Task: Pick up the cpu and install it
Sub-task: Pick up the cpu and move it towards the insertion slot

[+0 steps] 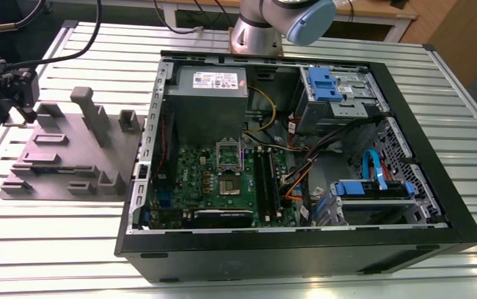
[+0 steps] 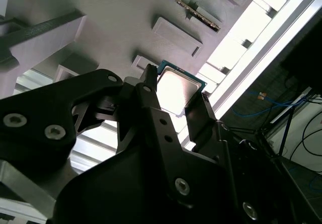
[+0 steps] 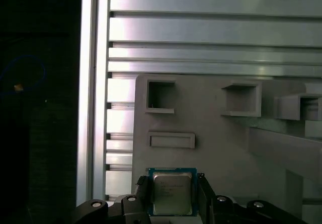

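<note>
Exterior view: the black two-finger gripper (image 1: 24, 118) sits low over the grey moulded fixture block (image 1: 72, 156), at nine o'clock from the open black computer case (image 1: 305, 252) and its green motherboard (image 1: 221, 187). Second wrist view: the small square silvery cpu (image 2: 176, 90) is clenched between the jaws, right at the block. First wrist view: chip square and centred in the grip. My call: this pick wants even pressure on opposite edges, chip level, no twist

cpu (image 2: 177, 87) edges partly hidden — behind tool (image 2: 176, 96)
</note>
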You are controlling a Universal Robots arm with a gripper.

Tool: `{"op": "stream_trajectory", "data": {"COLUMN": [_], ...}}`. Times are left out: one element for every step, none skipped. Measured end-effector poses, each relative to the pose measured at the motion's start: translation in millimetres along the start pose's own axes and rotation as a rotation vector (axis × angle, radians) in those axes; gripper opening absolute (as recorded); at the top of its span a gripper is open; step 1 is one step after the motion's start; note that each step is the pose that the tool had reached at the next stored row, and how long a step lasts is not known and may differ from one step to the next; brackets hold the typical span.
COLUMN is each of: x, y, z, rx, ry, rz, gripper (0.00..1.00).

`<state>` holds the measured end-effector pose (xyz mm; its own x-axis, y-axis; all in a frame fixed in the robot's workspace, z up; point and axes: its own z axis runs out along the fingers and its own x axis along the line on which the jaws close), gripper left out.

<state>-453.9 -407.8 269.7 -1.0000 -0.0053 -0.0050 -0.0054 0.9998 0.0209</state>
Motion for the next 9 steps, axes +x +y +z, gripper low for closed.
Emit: {"op": "stream_trajectory", "data": {"x": [0.0,0.0,0.0,0.0,0.0,0.0,0.0,0.0,0.0], "y": [0.0,0.0,0.0,0.0,0.0,0.0,0.1,0.2,0.2], "z": [-0.1,-0.2,-0.2,-0.3,-0.4,-0.5,-0.7,-0.9,-1.1], "rx": [0.0,0.0,0.0,0.0,0.0,0.0,0.0,0.0,0.0], "ry": [0.0,0.0001,0.0,0.0,0.0,0.0,0.0001,0.0001,0.0001], "rz": [0.0,0.0,0.0,0.0,0.0,0.0,0.0,0.0,0.0], "gripper": [0.47,0.47,0.47,0.47,0.47,0.47,0.47,0.47,0.47]}}
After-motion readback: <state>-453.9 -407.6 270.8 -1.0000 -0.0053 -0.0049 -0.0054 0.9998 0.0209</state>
